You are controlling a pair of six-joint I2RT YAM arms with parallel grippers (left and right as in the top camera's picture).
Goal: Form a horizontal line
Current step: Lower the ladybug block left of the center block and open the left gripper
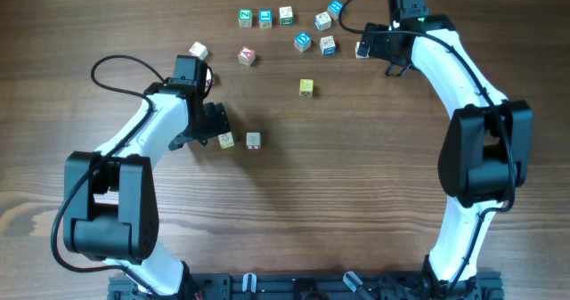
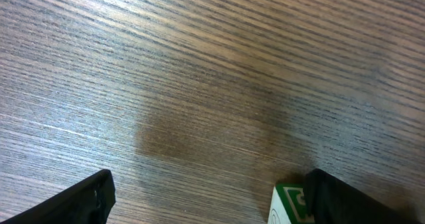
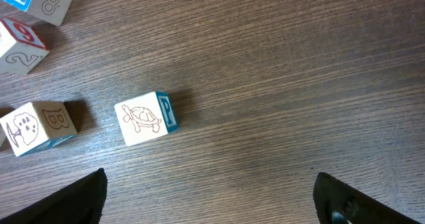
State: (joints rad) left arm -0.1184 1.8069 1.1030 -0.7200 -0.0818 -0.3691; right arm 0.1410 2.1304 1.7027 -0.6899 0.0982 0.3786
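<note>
The horizontal line (image 1: 240, 141) so far shows as two pale cubes side by side on the bench (image 1: 356, 202), left of its middle. A small gap lies between them. The cream cube (image 1: 226, 140) is the left one of the pair, and the second cube (image 1: 253, 141) sits just to its right at the same height. The yellow cube (image 1: 306, 87) stands alone, well apart, up and to the right of the pair.

The left gripper (image 1: 215, 129) is low over the bench at the left end of the pair, right against the cream cube. In the left wrist view its fingers (image 2: 80, 197) are spread wide. A cube corner with a green mark sits against the inner side of the finger at the picture's right edge. The rest of the space between the fingers is bare wood, and nothing is clamped.

The right gripper (image 1: 370, 49) is at the far right edge of the scattered cubes (image 1: 303, 33). Its jaws also stand wide apart and hold nothing. The right wrist view shows the turtle cube (image 3: 146, 117) ahead of the fingers, clear of both. A cube marked B (image 3: 36, 127) lies beside it, near the picture's left edge.
</note>
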